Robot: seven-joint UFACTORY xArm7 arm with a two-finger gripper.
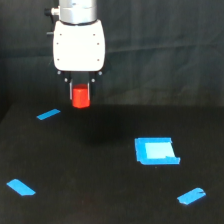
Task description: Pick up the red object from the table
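Observation:
The red object (80, 97) is a small red-orange stubby block hanging below the white gripper body, at the upper left of the exterior view. My gripper (80, 90) is shut on the red object, whose top sits between the dark fingers. The block hangs above the black table (100, 165), with a faint shadow on the surface beneath it.
A blue square patch (156, 151) lies right of centre on the table. Blue tape strips lie at the back left (48, 114), front left (21, 187) and front right (191, 196). A dark curtain hangs behind the table.

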